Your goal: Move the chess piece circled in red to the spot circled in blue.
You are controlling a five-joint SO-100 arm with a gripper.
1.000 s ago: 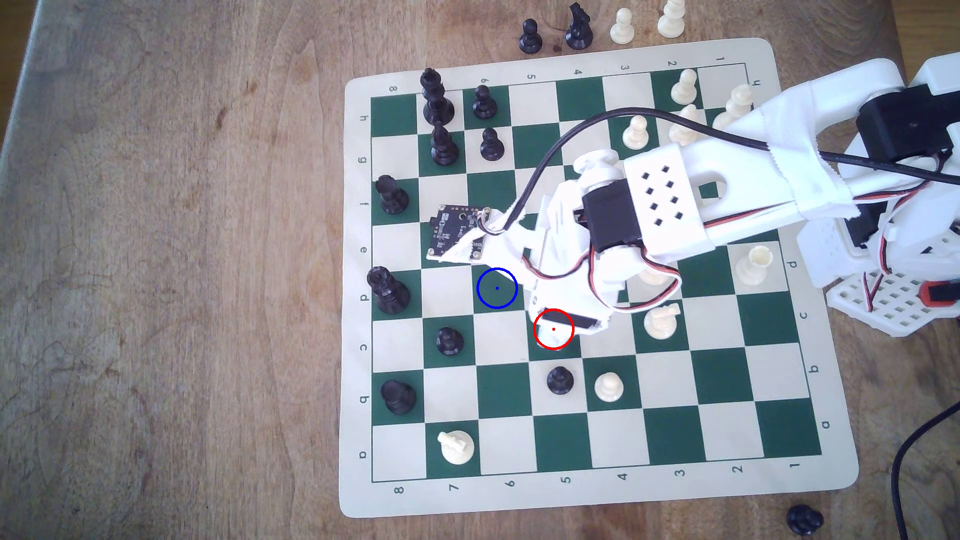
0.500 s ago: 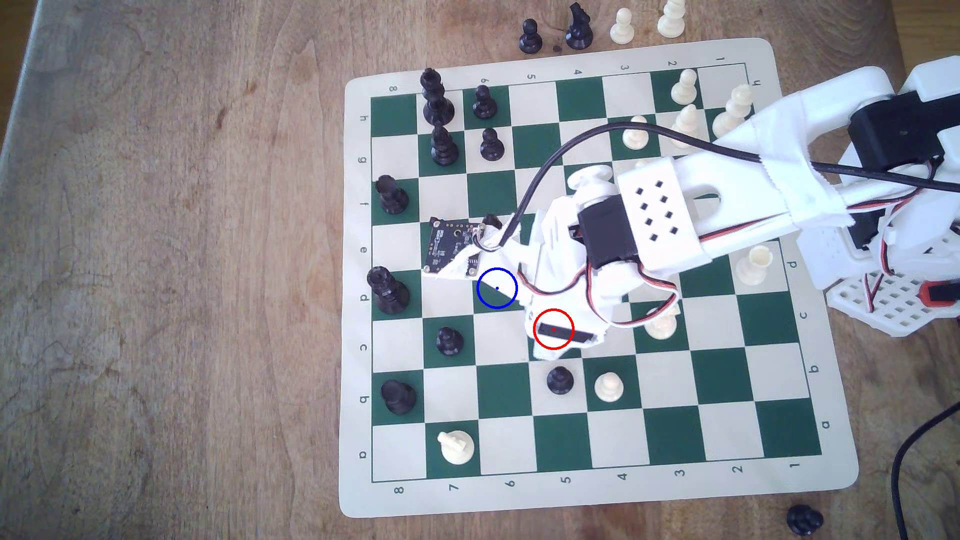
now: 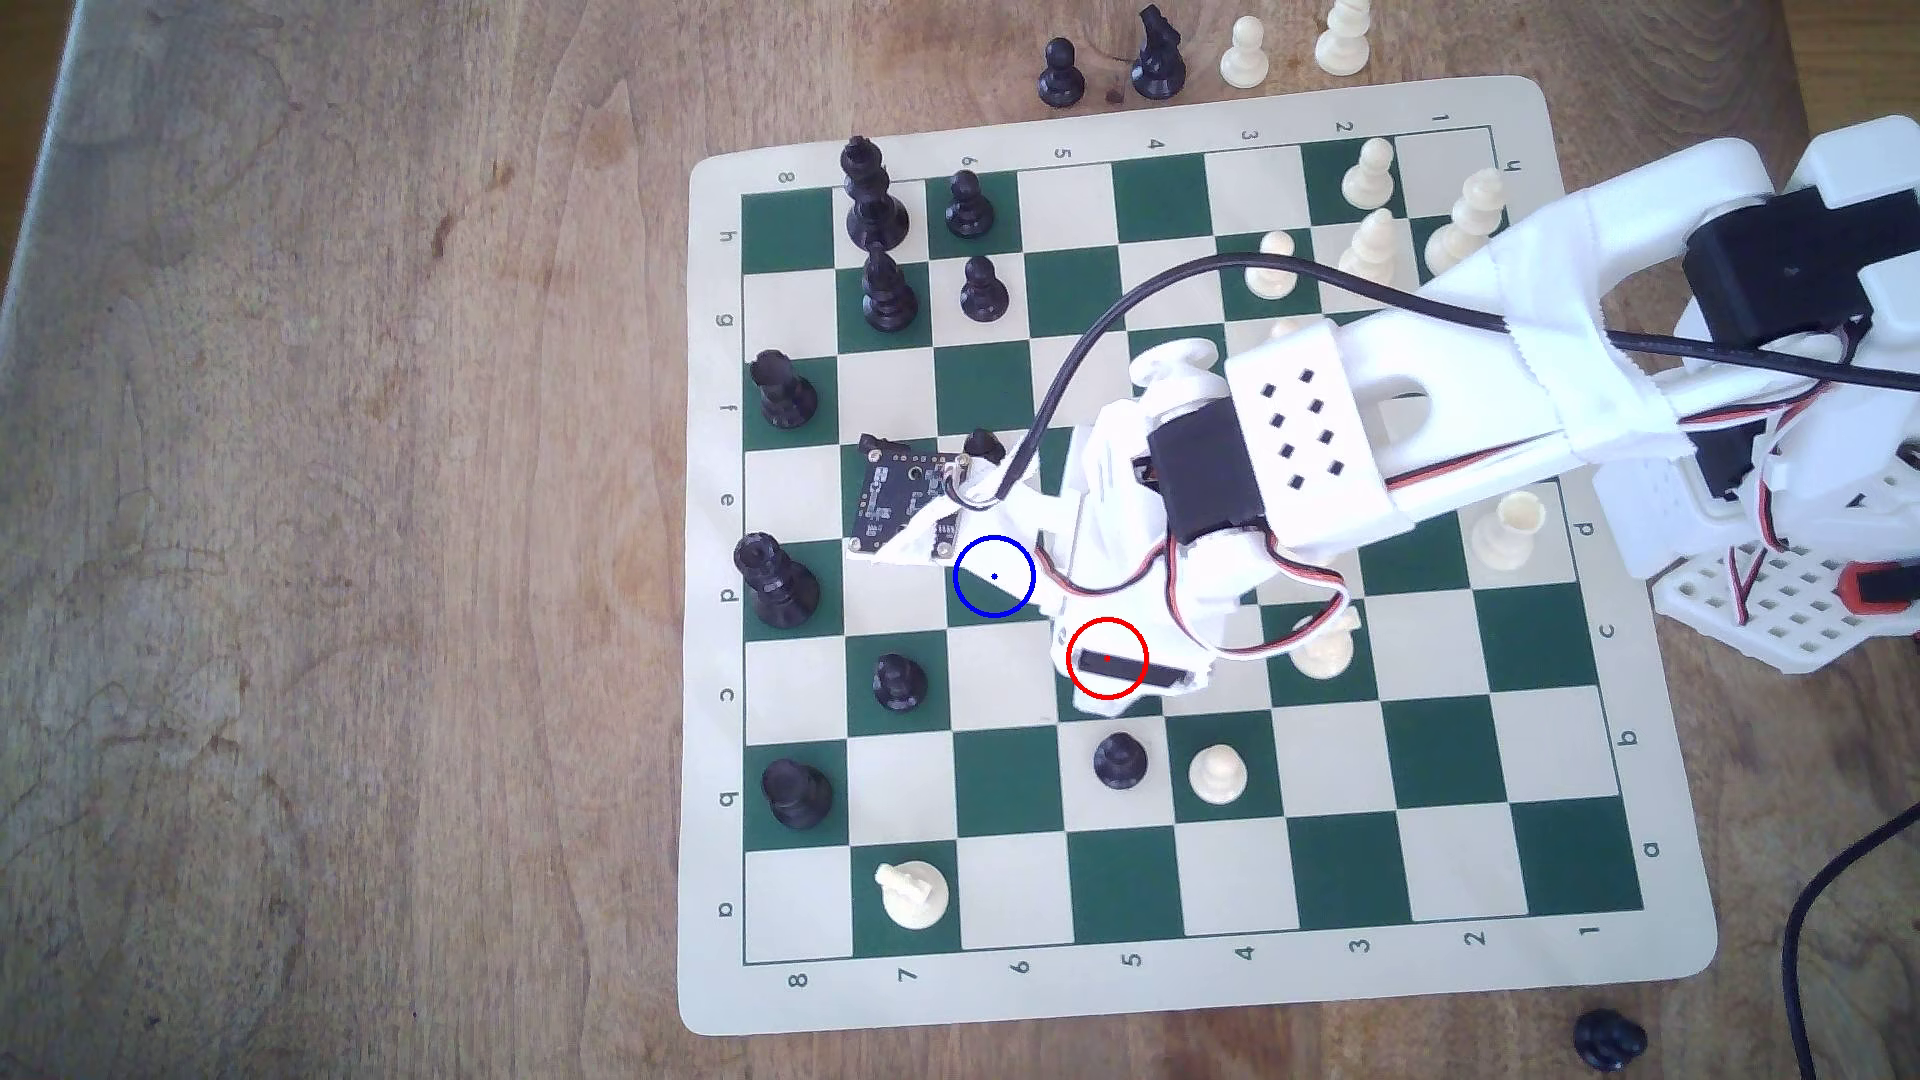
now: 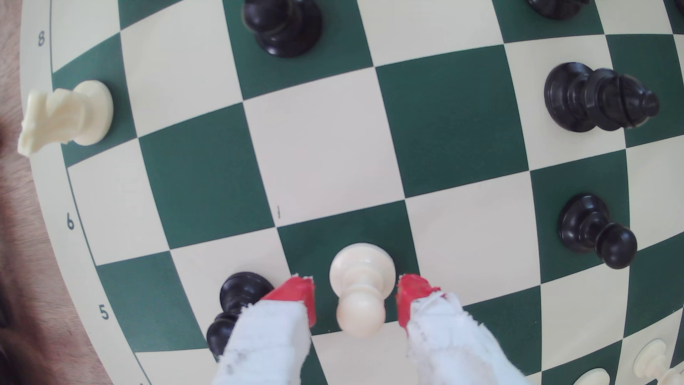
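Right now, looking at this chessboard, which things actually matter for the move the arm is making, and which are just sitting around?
Part of the job:
- cream pawn standing between the red fingertips
- gripper, open, straddling it without touching
- blue-ringed green square, bare

Just lying about:
- black pawn beside one fingertip
- cream knight near the board's edge
- captured pieces off the board

The white pawn (image 4: 361,287) stands on the chessboard (image 4: 322,140) between the gripper (image 4: 356,301) fingertips (image 4: 296,296), with a black pawn (image 4: 237,303) just beside 1 fingertip.

Wooden table (image 3: 312,519) carries chessboard (image 3: 1195,997) (mat).
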